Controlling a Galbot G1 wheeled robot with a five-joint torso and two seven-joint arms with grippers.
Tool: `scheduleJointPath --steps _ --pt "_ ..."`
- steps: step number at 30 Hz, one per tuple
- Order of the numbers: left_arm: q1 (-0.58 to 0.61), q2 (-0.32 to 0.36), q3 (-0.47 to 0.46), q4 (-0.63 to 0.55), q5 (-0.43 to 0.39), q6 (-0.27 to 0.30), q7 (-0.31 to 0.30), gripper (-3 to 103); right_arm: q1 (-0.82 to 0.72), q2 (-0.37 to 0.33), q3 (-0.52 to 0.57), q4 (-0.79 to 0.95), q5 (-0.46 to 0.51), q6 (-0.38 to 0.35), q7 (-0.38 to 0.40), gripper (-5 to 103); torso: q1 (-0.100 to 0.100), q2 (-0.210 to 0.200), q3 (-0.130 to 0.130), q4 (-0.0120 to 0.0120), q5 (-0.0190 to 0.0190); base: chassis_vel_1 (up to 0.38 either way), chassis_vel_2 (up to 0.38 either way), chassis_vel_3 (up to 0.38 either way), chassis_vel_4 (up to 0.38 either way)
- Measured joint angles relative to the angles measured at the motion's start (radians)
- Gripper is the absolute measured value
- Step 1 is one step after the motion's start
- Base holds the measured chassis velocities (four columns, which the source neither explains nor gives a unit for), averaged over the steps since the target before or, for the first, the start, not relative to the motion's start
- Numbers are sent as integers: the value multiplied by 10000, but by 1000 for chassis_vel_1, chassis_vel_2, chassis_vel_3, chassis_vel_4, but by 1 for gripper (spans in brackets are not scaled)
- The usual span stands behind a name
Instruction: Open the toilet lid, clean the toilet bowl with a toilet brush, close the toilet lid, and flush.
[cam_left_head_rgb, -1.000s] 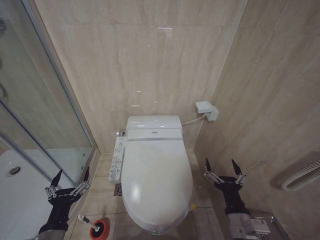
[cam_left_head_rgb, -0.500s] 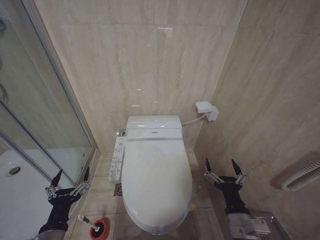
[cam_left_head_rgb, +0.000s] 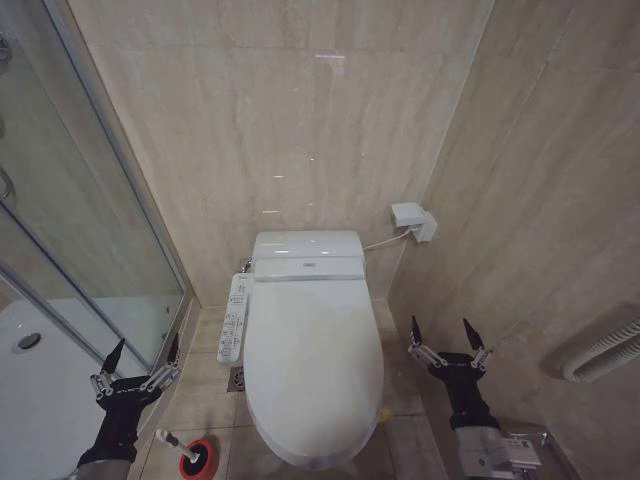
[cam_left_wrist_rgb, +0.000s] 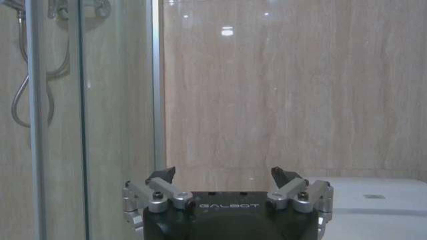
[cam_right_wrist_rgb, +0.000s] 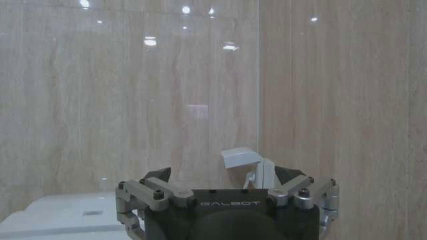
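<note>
The toilet lid (cam_left_head_rgb: 312, 360) lies shut flat over the toilet bowl (cam_left_head_rgb: 300, 458), whose white button panel (cam_left_head_rgb: 234, 318) runs along its left side. The toilet brush (cam_left_head_rgb: 172, 441) stands tilted in its small red cup holder (cam_left_head_rgb: 198, 458) on the floor left of the bowl. My left gripper (cam_left_head_rgb: 144, 352) hovers open just above and left of the brush. On the other side of the toilet, by the wall, my right gripper (cam_left_head_rgb: 445, 333) is open too. Both hold nothing. The wrist views show each gripper's spread fingers (cam_left_wrist_rgb: 162, 175) (cam_right_wrist_rgb: 157, 177) facing the back wall.
A glass shower door (cam_left_head_rgb: 75, 220) stands close on the left, with the white shower tray (cam_left_head_rgb: 35, 370) behind it. Tiled walls close in at the back and right. A white wall box (cam_left_head_rgb: 413, 220) with a cable sits behind the toilet. A ribbed hose (cam_left_head_rgb: 605, 350) is at the right.
</note>
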Motion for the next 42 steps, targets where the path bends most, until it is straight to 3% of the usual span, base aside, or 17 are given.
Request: scheduleJointPath --steps 42 --pt "0 0 0 0 0 0 0 97 0 0 0 0 -1 0 0 100 0 0 0 0 0 0 0 0 0"
